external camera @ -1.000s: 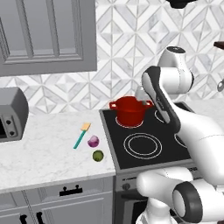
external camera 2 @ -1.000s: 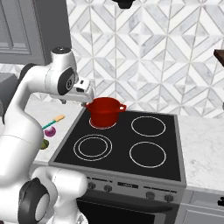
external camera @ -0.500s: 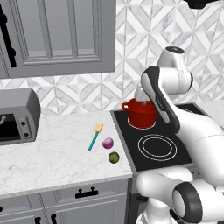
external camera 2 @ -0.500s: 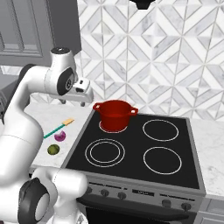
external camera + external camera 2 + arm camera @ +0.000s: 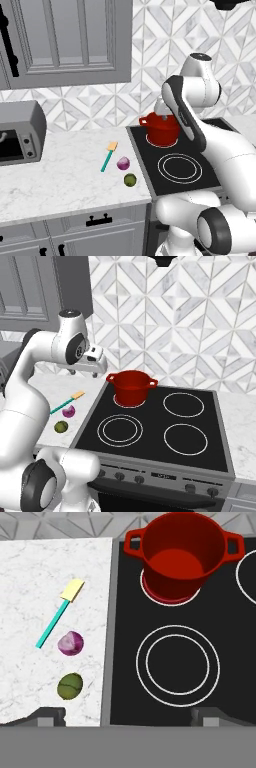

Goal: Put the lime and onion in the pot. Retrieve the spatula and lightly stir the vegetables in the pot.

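Note:
The red pot [image 5: 182, 554] stands empty on the stove's back left burner, also seen as the pot [image 5: 162, 131] and the pot [image 5: 131, 387]. On the marble counter left of the stove lie the spatula [image 5: 55, 619] with its teal handle, the purple onion [image 5: 70, 643] and the olive-green lime [image 5: 70, 685], close together in a row. They appear again as the spatula [image 5: 108, 156], the onion [image 5: 123, 163] and the lime [image 5: 130, 180]. My gripper [image 5: 129, 717] hangs open and empty high above the counter's edge by the stove, gripper [image 5: 84, 372] pointing down.
The black stove [image 5: 185, 192] has several burners. A grey toaster oven [image 5: 20, 132] sits at the counter's far left. Grey wall cabinets [image 5: 65, 40] hang above it. The counter's front edge runs just below the lime. My own arm crosses in front of the stove.
The whole picture has shifted, so the base has driven to the left along the counter. The vegetables, spatula and pot lie where they were. The gripper stays open.

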Tool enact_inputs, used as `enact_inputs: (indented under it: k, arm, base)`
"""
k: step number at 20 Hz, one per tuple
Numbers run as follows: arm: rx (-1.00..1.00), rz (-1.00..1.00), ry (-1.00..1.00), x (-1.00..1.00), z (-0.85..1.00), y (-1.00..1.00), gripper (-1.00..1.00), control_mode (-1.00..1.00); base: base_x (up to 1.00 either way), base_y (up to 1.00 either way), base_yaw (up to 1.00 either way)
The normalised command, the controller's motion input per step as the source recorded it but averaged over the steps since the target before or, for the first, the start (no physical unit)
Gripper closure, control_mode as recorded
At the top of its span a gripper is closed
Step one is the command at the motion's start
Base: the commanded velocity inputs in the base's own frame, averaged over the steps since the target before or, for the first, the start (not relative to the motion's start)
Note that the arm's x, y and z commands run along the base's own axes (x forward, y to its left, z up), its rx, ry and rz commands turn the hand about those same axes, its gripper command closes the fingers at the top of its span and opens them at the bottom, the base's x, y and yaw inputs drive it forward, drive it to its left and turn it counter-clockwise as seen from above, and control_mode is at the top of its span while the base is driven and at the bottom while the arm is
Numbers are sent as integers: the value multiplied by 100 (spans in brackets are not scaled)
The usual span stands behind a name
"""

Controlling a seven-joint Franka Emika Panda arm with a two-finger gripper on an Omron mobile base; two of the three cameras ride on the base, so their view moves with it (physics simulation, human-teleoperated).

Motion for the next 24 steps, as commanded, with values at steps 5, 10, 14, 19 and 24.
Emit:
enact_inputs:
  k: [5,10,14,19,24]
  arm:
    - [1,0,1,-17,-35,6,-100,-100]
    - [1,0,0,-49,-60,46,-100,-100]
    - [0,0,6,-26,-44,58,-100,-100]
    - [-2,1,4,1,-23,16,-100,-100]
    - [0,0,9,0,-49,53,-100,-100]
  base:
    - [-1,0,0]
    - [0,0,0]
    - [0,0,0]
    - [0,0,0]
    - [0,0,0]
